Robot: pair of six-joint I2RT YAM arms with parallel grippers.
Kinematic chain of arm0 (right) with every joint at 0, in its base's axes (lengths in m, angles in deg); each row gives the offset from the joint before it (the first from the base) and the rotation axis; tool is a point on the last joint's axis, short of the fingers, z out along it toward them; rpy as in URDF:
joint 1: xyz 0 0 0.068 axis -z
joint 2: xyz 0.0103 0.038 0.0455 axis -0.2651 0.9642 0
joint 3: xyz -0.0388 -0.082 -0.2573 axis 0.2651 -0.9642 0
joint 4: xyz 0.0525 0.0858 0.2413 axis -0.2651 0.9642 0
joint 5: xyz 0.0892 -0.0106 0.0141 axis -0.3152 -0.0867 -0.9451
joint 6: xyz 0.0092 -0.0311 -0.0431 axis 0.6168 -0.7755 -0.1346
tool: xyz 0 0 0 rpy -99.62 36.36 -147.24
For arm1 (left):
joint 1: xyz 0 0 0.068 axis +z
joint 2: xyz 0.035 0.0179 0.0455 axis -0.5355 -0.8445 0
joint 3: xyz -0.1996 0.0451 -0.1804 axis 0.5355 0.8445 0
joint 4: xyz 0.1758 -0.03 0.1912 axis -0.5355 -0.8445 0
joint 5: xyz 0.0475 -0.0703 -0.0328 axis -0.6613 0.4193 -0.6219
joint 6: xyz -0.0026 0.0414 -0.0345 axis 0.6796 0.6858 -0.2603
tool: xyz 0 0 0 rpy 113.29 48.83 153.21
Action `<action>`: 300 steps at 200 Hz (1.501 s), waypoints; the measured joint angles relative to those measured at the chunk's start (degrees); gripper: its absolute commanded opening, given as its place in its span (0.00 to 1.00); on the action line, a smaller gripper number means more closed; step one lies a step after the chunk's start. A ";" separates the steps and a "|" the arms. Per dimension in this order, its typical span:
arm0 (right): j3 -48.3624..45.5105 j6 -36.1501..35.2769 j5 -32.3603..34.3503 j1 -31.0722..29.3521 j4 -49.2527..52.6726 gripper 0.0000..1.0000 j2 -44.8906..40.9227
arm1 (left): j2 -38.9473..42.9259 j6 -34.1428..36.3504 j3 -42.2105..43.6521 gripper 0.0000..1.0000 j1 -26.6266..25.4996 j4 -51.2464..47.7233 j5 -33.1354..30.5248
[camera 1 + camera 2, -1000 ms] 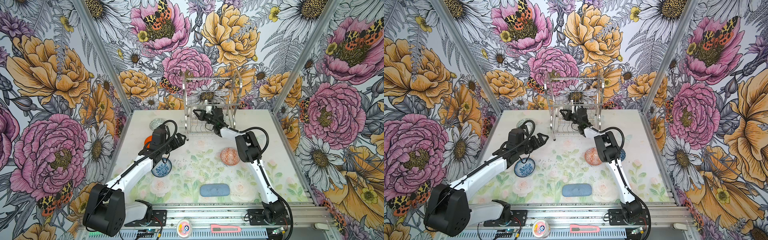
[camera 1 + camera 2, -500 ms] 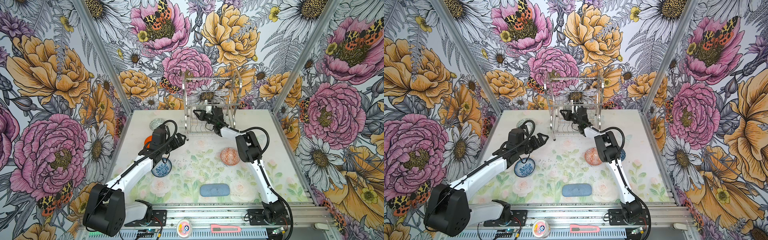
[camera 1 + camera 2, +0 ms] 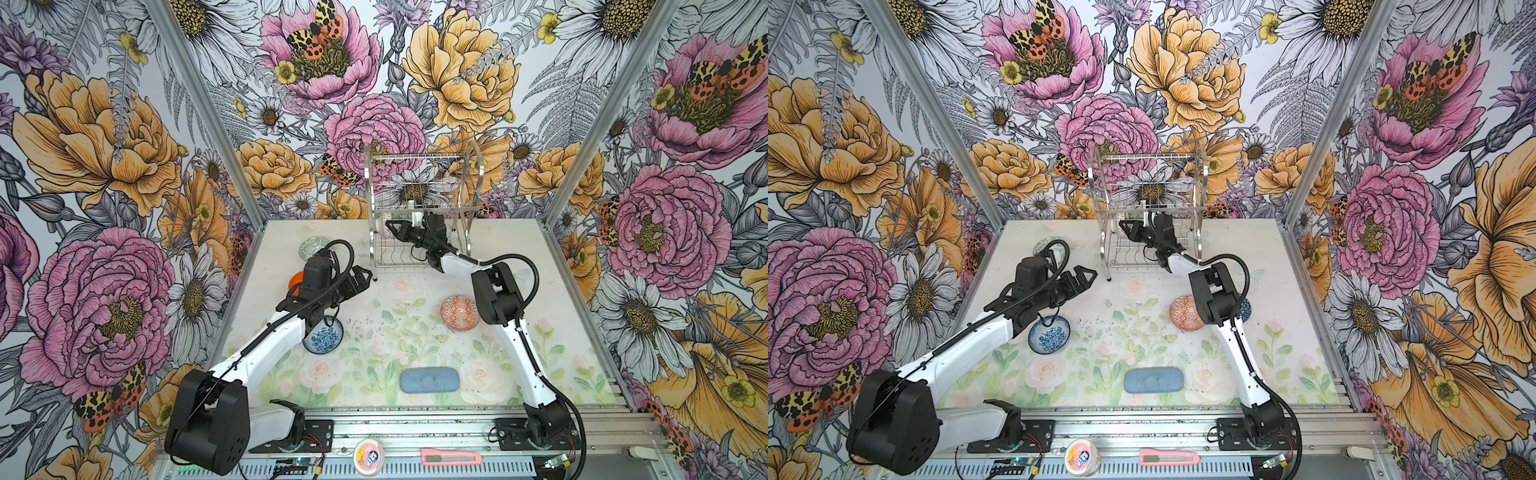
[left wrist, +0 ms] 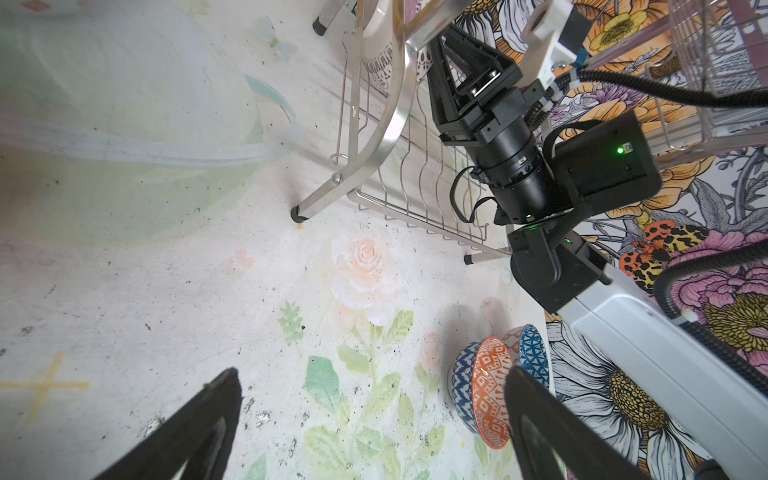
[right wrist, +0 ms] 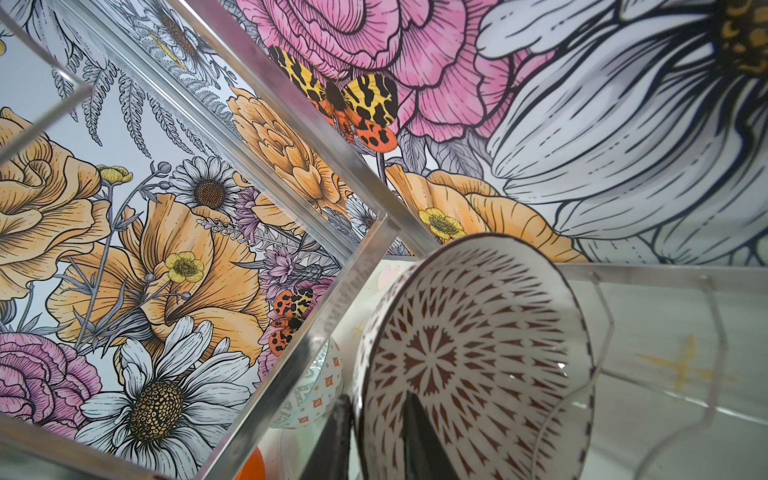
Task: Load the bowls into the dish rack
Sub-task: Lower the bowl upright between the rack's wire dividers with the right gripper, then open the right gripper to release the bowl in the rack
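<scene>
**Both top views.** The rack (image 3: 415,156) stands at upper centre, at the far edge of the table (image 3: 415,291). The right gripper (image 3: 392,227) reaches into the rack's lower tier from the right. There the lattice bowl (image 5: 469,357) stands on edge between the wires, at the tier's left end. In the right wrist view the two fingers (image 5: 332,440) straddle this bowl's rim, one outside the wall and one inside. Whether they press the rim or stand just clear of it cannot be told.

The left gripper (image 3: 365,277) hangs left of centre, near the rack's front-left leg. Its fingers are spread wide and hold nothing (the left wrist view shows mostly bare table between them).

Five bowls lie on the table:
- The grey-green bowl (image 3: 312,248) is at upper left.
- The orange bowl (image 3: 296,279) is partly hidden by the left arm.
- The floral bowl (image 3: 326,340) is below the orange bowl.
- The geometric bowl (image 3: 459,312) is right of centre.
- The dark-blue bowl (image 4: 530,349) is just beside the geometric bowl, mostly behind the right arm.

A pad (image 3: 430,379) lies at lower centre.
</scene>
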 measured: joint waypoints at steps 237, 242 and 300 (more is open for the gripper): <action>-27.43 2.93 2.54 -1.16 -11.47 0.58 -18.18 | 5.70 6.05 0.90 0.99 -12.00 5.38 0.76; -28.11 3.06 2.60 -1.16 -11.85 0.59 -18.56 | 5.70 6.27 0.90 0.99 -12.33 5.05 0.42; -35.04 3.19 3.26 -1.27 -14.12 0.68 -23.12 | 6.34 7.52 0.90 0.99 -14.36 1.60 -3.39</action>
